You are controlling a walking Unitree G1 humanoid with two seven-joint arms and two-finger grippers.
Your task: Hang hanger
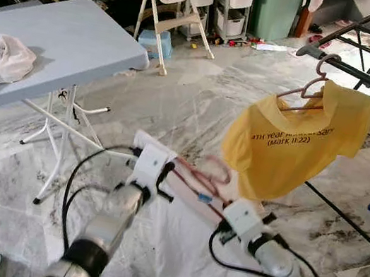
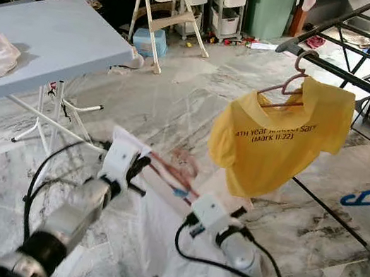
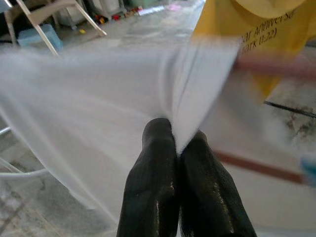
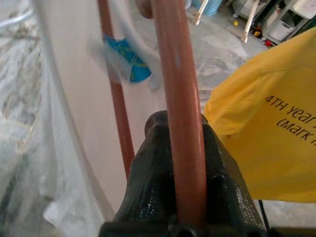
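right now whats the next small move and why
Probably lift and carry the hanger toward the rack rail beside the yellow shirt. The right gripper is shut on the hanger, the left gripper pinches the white shirt, and both sit well below the rail.

— Do we see any writing anywhere?

— Only on the yellow shirt (image 1: 291, 146) that hangs on the hanger from the drying rack. It has two lines of dark print across the chest.

— Can we read them?

— Partly. The upper line starts "4TH year", and the rest of it blurs into the folds, so we cannot make out the last word. The lower line reads "(Mark 11:22)".

— And from the right wrist?

— There we get the same shirt, with "4TH year" and "(Mark" running off the edge.

— Anything else we can read?

— No.
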